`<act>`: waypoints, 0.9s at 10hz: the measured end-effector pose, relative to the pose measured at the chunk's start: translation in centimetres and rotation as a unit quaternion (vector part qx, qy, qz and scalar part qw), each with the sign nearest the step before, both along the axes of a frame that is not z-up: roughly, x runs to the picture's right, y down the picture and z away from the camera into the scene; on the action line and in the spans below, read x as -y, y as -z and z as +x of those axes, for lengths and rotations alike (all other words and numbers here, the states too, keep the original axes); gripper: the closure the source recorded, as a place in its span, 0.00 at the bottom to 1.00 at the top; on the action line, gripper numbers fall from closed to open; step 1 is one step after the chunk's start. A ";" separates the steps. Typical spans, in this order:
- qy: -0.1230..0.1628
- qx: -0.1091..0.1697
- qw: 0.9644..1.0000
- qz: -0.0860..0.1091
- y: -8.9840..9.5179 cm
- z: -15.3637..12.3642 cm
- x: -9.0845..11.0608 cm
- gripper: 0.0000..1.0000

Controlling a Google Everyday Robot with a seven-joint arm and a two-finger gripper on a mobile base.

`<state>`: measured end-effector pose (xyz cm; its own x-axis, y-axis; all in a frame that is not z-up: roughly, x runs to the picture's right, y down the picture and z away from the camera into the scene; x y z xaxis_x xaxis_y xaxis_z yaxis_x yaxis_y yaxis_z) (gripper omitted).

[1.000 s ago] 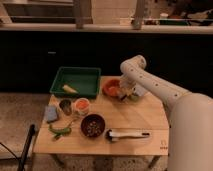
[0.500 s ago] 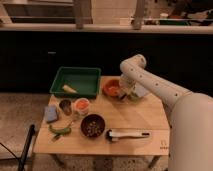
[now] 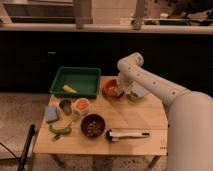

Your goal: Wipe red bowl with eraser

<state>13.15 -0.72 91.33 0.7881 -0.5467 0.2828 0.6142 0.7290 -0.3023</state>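
Observation:
The red bowl (image 3: pixel 110 88) stands at the back middle of the wooden table (image 3: pixel 135 117), just right of the green tray. My gripper (image 3: pixel 121 92) hangs down from the white arm (image 3: pixel 150 82) at the bowl's right rim, low over its inside. The eraser does not show as a separate thing; if it is at the gripper, it is hidden there.
A green tray (image 3: pixel 76 81) holds a yellowish oblong object (image 3: pixel 69 89). A dark bowl with speckled contents (image 3: pixel 92 125), a small white cup (image 3: pixel 81 105), a metal cup (image 3: pixel 65 106), a blue-grey sponge (image 3: pixel 51 113), a green item (image 3: pixel 60 130) and a white-and-black handled tool (image 3: pixel 128 134) lie in front. Pale items (image 3: pixel 137 93) sit right of the gripper.
The gripper has barely moved and is still at the red bowl's right rim. Nothing else has moved.

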 end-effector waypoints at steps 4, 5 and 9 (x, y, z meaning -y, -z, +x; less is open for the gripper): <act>0.013 0.012 1.000 -0.005 -0.6 -1.8 0.5 1.00; 0.015 0.014 1.000 -0.009 -0.8 -1.9 0.4 1.00; 0.014 0.014 1.000 -0.024 -2.0 -1.8 0.1 1.00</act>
<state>11.33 -0.82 93.30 0.7640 -0.5536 0.3314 0.6429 0.6963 -0.3190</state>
